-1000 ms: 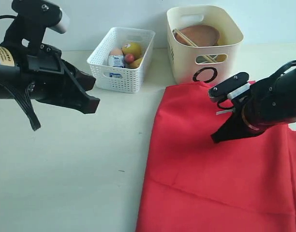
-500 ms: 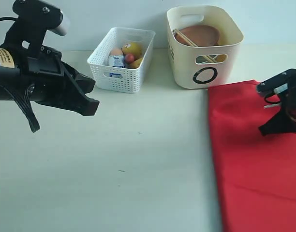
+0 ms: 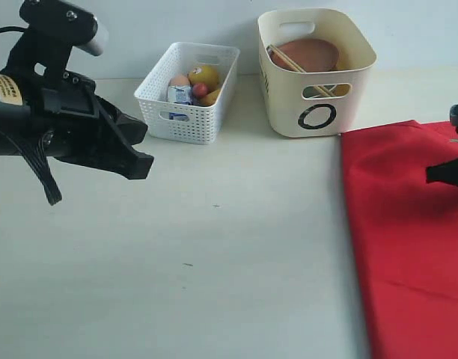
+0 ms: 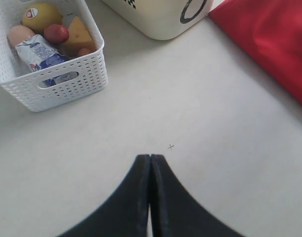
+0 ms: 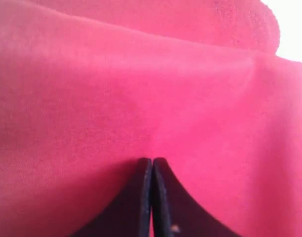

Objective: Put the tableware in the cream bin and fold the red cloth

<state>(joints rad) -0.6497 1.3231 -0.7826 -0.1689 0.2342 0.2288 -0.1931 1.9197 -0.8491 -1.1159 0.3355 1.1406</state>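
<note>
Right, biggest first: one red cloth (image 3: 408, 239), bright and smooth, spread over the right side of the bench (image 3: 236, 262). Its straight left edge runs down from just beside the cream bin (image 3: 316, 71). One cream bin at the back, black ring on its wall, with one brown plate (image 3: 311, 52) inside and chopsticks (image 3: 289, 61) across it. One white lattice basket (image 3: 185, 97) stands to its left. My left pincer (image 4: 150, 165) hovers over bare bench, jaws closed, holding nothing. My right pincer (image 5: 152, 168) is closed too, tips against the red fabric. Whether a fold is nipped between them I cannot tell.
</note>
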